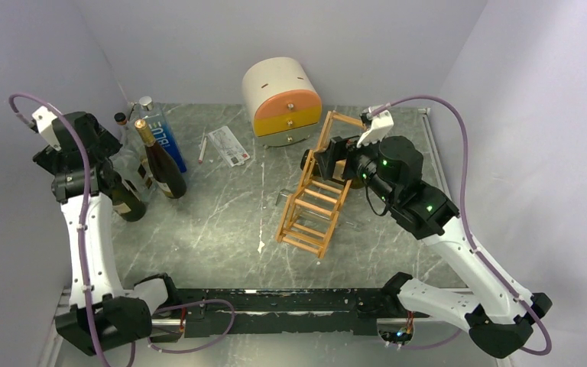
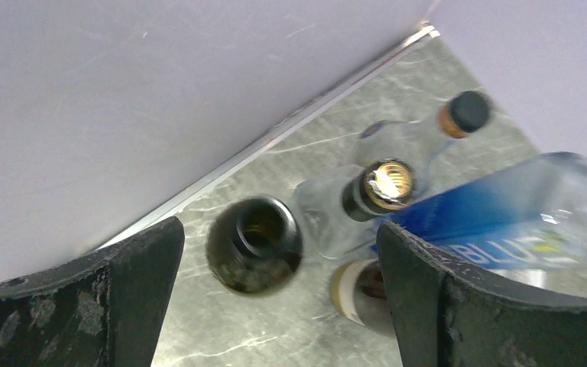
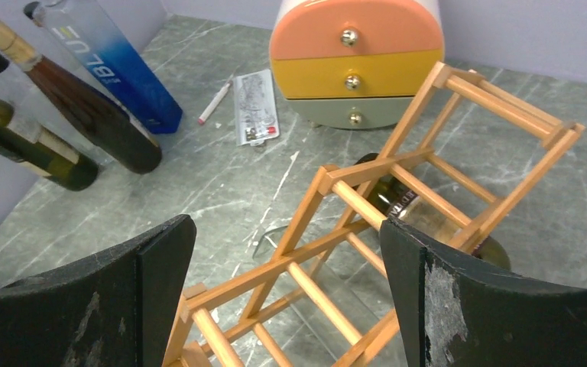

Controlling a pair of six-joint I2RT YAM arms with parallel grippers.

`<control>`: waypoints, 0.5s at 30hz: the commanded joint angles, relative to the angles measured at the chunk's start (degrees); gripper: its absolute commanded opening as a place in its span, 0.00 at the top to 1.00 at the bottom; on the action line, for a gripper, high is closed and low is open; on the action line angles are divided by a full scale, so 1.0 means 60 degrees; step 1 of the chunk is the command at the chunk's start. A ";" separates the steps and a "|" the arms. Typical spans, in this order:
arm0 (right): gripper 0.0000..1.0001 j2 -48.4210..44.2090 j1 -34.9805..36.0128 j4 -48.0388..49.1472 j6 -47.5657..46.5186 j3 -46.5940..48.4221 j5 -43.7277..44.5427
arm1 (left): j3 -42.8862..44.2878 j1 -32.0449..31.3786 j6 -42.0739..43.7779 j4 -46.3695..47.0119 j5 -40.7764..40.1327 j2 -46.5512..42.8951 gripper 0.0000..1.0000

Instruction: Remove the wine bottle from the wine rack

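Drawer box (image 1: 283, 102): stood far centre, cream, with orange, yellow and grey drawers.
Blue bottle (image 1: 168, 141): upright, far left.
Dark bottles (image 1: 170, 180): clustered just beside it.
Pen (image 1: 202, 147), leaflet (image 1: 228, 145): lay between the bottles and the box.

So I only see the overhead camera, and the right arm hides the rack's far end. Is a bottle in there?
Observer: Yes, the right wrist camera shows a wine bottle lying inside the rack, under its upper rungs.
Visitor: Is it grabbed yet?
Observer: No, the right jaws are open and hold nothing.
Visitor: And the left arm?
Observer: Its wrist camera looks down into an uncorked dark bottle; the left jaws are open.
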 commanded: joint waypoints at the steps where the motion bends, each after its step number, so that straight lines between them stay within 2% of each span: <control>1: 0.05 -0.0075 -0.0017 -0.0673 -0.0420 0.0511 0.1008 | 0.0976 -0.0046 0.0342 0.0192 0.1763 -0.0938 0.00; 6: 0.03 -0.0433 -0.0013 -0.1507 -0.0573 0.0483 0.2761 | 0.0941 -0.0709 0.1571 0.1260 0.5579 -0.1760 0.06; 9: 0.00 -0.0441 -0.0056 -0.2360 0.0369 0.0379 0.5131 | 0.1007 -0.1404 0.1950 0.1638 0.7764 -0.1676 0.01; 11: 0.00 -0.0277 -0.0271 -0.3140 0.1142 0.0354 0.5994 | 0.0995 -0.1828 0.1889 0.1880 0.8941 -0.1510 0.00; 15: 0.00 -0.0114 -0.1498 -0.3406 0.1809 -0.0176 0.5255 | 0.0385 -0.2425 0.0827 0.2947 1.0822 -0.1255 0.00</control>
